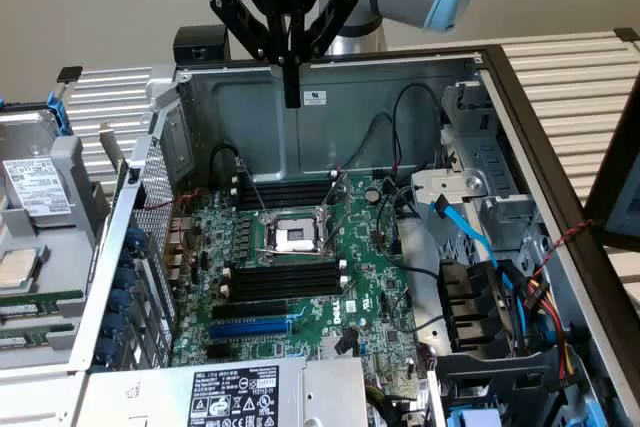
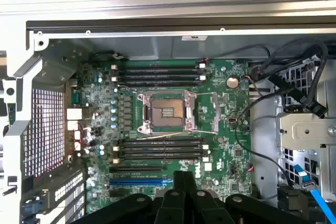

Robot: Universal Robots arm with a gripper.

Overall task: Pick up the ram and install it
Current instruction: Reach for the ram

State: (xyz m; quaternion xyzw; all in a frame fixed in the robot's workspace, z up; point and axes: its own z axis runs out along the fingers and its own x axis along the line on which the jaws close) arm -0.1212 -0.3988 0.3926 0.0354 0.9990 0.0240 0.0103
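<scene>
My gripper hangs above the open computer case, near its back wall, with its black fingers shut together and nothing between them. In the wrist view the fingers point down over the green motherboard. Black memory slots lie in front of the processor socket, and another bank lies behind it; the wrist view shows both banks. A long thin green board that looks like the ram lies outside the case at the exterior view's left edge, far from the gripper.
A blue expansion slot runs in front of the memory slots. Black and blue cables and a drive cage crowd the exterior view's right side of the case. A perforated rear panel stands on the left. A hard drive lies outside.
</scene>
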